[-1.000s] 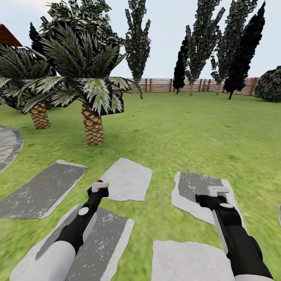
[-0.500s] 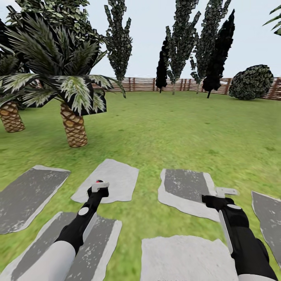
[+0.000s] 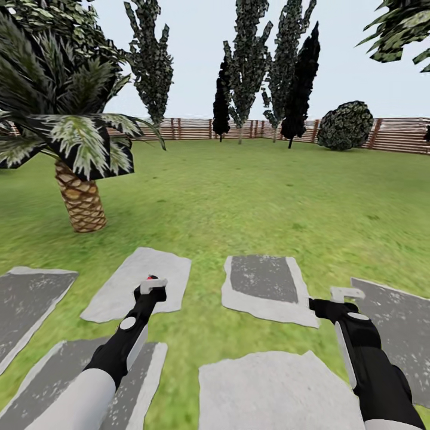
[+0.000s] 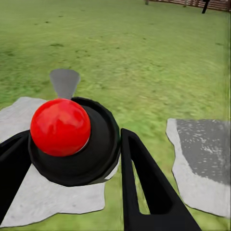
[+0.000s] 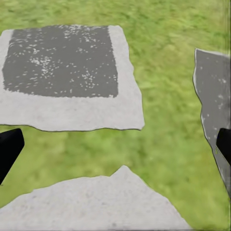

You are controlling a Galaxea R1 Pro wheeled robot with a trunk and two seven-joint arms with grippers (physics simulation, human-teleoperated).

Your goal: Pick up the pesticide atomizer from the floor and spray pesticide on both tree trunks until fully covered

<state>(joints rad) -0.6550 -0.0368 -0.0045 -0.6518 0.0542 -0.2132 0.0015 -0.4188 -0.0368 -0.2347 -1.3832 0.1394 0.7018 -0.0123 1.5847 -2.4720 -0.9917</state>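
In the head view the palm at upper left and the foliage at upper right are cut by the frame edges, the grey paving slabs run off the bottom, and the grass is blurred.

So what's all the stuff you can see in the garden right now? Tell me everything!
Lawn: one, green, spreading from the stones to the fence.
Paving stones: about six, grey, set in the grass under the arms.
Palm: one, scaly brown trunk with dark green fronds, left.
Cypresses: about five, dark green to near-black, along the far side.
Bush: one, round, dark green, by the fence on the right.
Fence: one, brown slats, across the back.
Left gripper: one, black, shut on a black thing with a red ball.
Right gripper: one, black with a pale tip, open over grass and stones.
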